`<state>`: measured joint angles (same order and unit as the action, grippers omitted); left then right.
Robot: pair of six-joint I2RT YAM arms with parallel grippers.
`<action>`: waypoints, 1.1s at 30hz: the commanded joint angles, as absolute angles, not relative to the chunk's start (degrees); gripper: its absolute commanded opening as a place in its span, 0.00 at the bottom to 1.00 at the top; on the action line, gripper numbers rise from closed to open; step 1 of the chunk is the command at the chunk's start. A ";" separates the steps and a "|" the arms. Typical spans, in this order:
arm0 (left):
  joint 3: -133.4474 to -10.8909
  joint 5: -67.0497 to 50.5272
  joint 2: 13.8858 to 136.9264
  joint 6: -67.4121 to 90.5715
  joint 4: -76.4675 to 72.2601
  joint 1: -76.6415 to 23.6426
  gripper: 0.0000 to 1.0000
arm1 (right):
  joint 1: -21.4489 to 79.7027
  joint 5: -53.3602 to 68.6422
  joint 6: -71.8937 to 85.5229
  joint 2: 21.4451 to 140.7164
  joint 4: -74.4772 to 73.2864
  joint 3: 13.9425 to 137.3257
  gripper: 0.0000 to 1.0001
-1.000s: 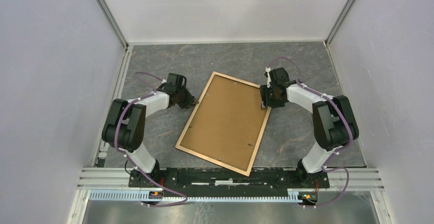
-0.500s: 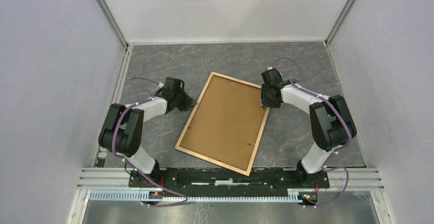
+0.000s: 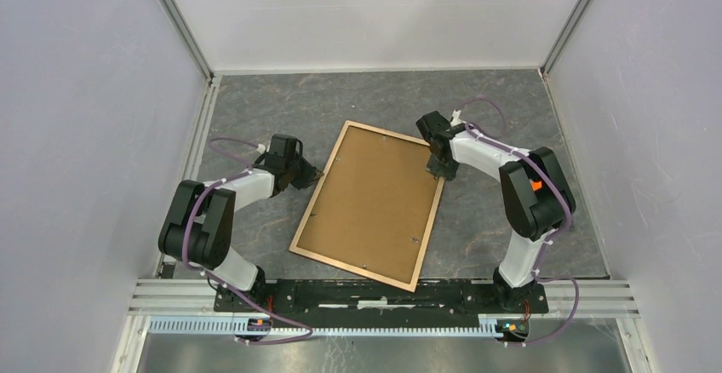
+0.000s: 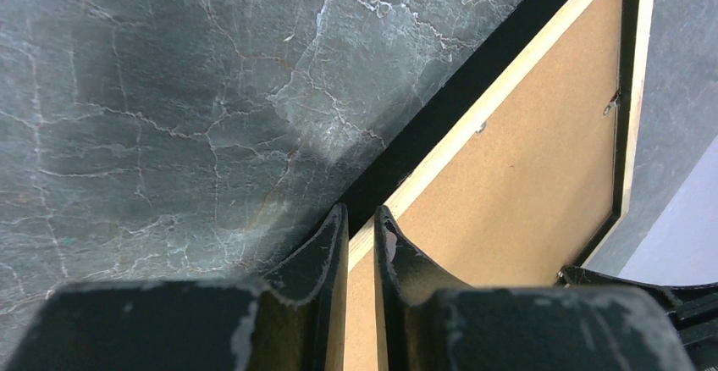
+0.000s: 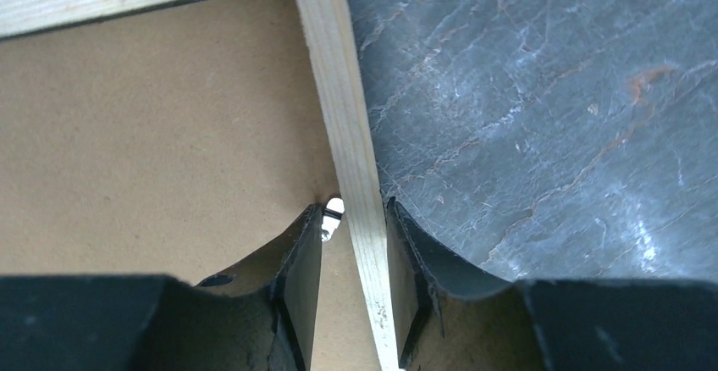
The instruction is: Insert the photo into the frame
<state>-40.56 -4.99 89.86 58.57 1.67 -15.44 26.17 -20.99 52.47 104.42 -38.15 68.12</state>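
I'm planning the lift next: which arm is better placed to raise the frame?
Left. The left gripper looks clamped on a rail of the frame. The right gripper has also closed on its rail, but with a metal tab caught beside one finger.

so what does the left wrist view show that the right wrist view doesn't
Only left wrist: the left gripper clamped on a rail of the frame, plus that rail's black outer side. Only right wrist: the right gripper closed on the opposite rail and a tab. Both: the brown backing board, small metal tabs at its edge, and the grey marbled table.
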 commanded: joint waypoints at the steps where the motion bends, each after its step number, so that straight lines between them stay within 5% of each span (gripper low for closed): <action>1: -35.73 -6.55 92.17 60.35 12.22 -16.61 0.02 | 29.71 -8.84 68.21 105.93 -36.78 64.98 0.22; 6: -33.80 -7.01 91.22 61.88 10.61 -16.74 0.02 | 29.81 -5.99 76.28 104.09 -33.92 62.76 0.00; 19: -28.81 -7.73 86.37 64.86 8.70 -18.34 0.02 | 29.78 -3.53 86.72 107.04 -26.66 63.94 0.00; 23: -28.14 -8.49 85.20 63.17 8.08 -18.59 0.02 | 30.05 -11.28 79.76 107.65 -25.00 68.03 0.00; 27: -28.54 -8.49 83.03 60.37 8.85 -18.53 0.24 | 29.78 -19.89 60.27 106.66 -22.36 72.81 0.43; 33: -35.26 -3.77 79.19 52.06 18.22 -18.42 0.66 | 29.65 -20.30 24.71 98.43 -16.96 72.07 0.74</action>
<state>-32.84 -3.27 80.75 59.79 3.16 -16.82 28.25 -22.79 49.34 105.69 -28.91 71.22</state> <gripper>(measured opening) 0.569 0.662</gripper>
